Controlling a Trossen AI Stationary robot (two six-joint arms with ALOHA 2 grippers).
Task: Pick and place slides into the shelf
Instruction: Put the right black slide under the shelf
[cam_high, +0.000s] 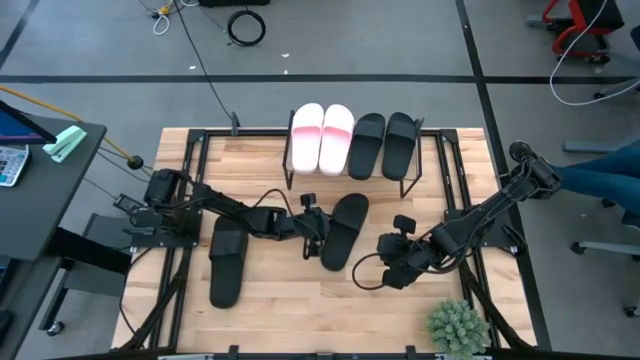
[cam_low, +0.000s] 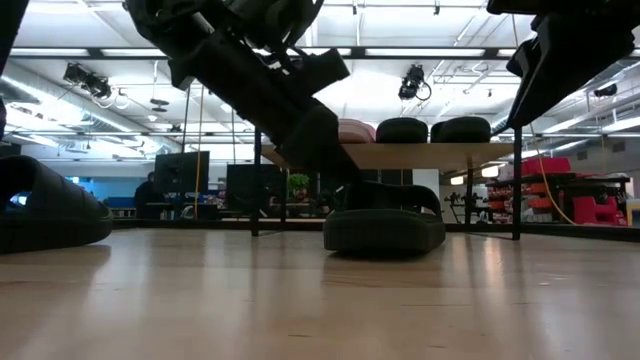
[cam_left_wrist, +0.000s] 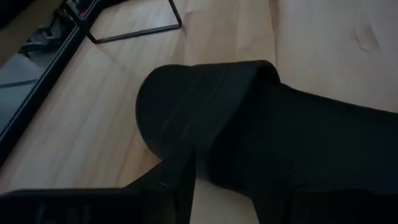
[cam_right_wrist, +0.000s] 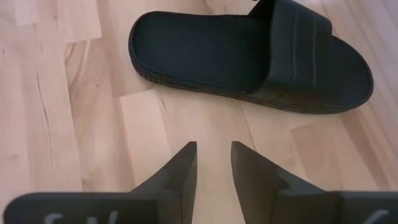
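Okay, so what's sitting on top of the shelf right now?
On the shelf, four slides lie side by side on the top board: two pink slides and two black slides. Anything on the tier underneath is covered by that board, so it can't be seen.

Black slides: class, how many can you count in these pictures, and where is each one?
4. Two black slides stand on the shelf, to the right of the pink pair: and. One lies mid-table at the left gripper. One lies on the table's left. None seems hidden.
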